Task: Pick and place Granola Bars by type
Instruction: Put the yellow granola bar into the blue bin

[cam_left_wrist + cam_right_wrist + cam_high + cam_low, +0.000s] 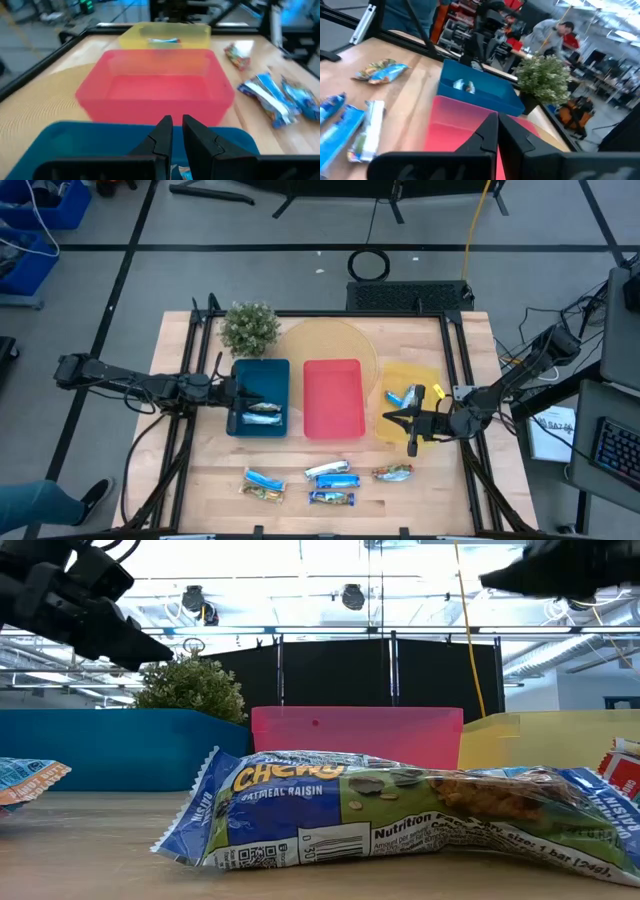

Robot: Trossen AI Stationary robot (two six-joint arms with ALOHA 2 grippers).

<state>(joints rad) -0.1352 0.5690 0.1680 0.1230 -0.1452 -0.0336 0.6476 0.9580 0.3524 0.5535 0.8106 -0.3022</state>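
Right gripper (pixel 412 420) hangs over the near edge of the yellow tray (pixel 432 380), jaws pressed together with nothing between them, as the right wrist view shows the two fingers meeting empty. Two blue-and-white bars lie inside the yellow tray, just beyond the jaws.

Left gripper (pixel 236 392) hovers over the blue tray (pixel 250 375), jaws nearly together, a thin slit between them in the left wrist view, holding nothing that can be seen. A silvery bar (pixel 263 413) lies in the blue tray, just to the near side of that gripper. Red tray (pixel 333 395) between the two holds nothing visible.

Remaining bars lie loose on the worktop (pixel 200 470) in a row along the front edge: a blue bar at front left (pixel 262 479) with a brownish one (pixel 262 494) touching it, a pair at front centre (pixel 333 474), a blue one nearest the front (pixel 331 499), and a silver-gold bar at front right (pixel 393 473).

Key relation: the silver-gold bar sits on the front side of the right gripper, slightly toward the table's centre, long axis roughly left-to-right across the worktop. Right arm is clearly the nearer. Judgement: jaws would need to spread and span the bar's short width before descending.
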